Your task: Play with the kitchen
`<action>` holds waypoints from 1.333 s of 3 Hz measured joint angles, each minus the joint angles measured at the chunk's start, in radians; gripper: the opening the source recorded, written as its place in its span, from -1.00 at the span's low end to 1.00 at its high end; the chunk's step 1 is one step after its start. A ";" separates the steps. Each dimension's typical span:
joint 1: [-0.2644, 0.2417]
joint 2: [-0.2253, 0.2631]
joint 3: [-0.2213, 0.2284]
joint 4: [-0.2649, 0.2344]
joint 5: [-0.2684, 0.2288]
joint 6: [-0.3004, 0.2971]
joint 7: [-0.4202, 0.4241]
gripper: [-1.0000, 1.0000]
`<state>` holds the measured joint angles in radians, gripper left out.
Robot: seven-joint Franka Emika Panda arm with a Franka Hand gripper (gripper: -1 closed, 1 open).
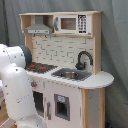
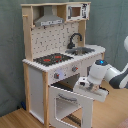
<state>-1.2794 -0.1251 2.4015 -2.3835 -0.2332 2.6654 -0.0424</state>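
Note:
The kitchen is a white and light-wood toy with a grey hood, a microwave and a black-red stovetop. It also has a sink with a black faucet. In the second exterior view its windowed oven door stands swung open toward the front. My gripper sits at the door's upper edge, just below the knobs. In the first exterior view my own white arm hides the gripper.
A grey curtain hangs behind the kitchen. The floor is light wood. In the second exterior view my arm reaches in from the second exterior view's right.

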 joint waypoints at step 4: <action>0.004 0.168 0.011 0.054 -0.196 -0.315 0.152 1.00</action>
<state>-1.2755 0.0427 2.4124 -2.3297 -0.4295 2.3501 0.1094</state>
